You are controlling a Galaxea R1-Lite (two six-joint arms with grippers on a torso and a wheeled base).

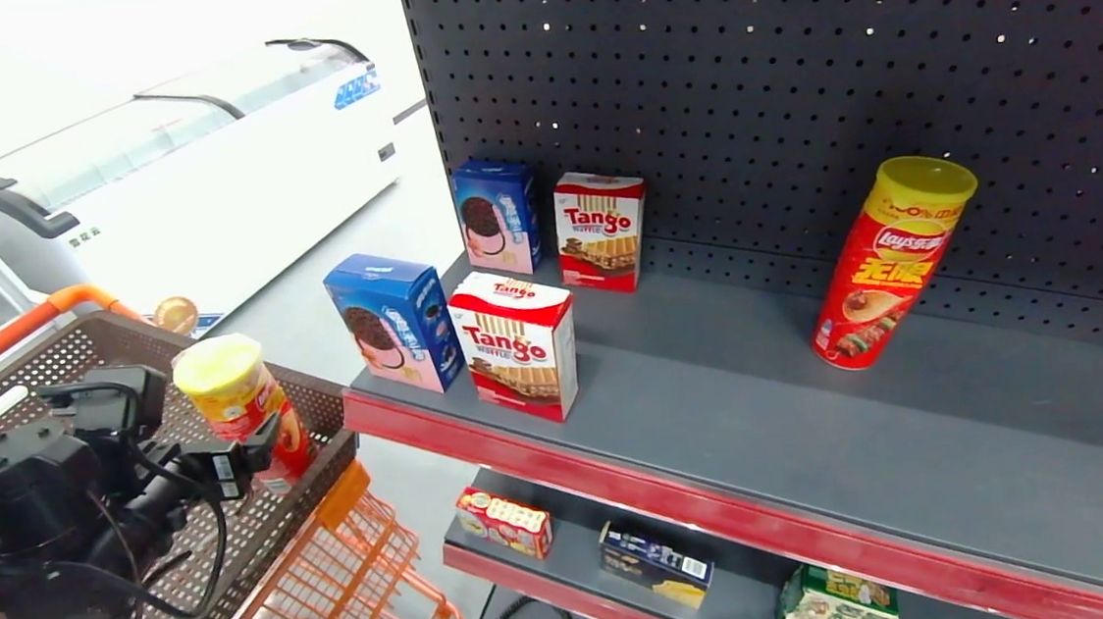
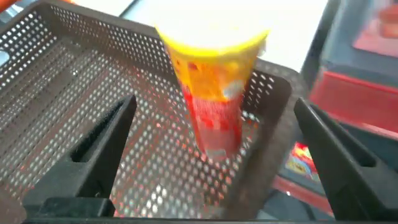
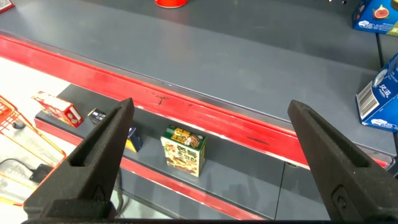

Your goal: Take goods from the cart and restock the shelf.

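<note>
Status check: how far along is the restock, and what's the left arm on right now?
Looks done: one chip can stands on the top shelf, to the right of four snack boxes. In hand: the left gripper is open with a second can, standing in the cart basket, ahead of its fingertips, not yet clamped. Left: close, lift and shelve it. The right gripper hangs open and empty over the shelf.
</note>
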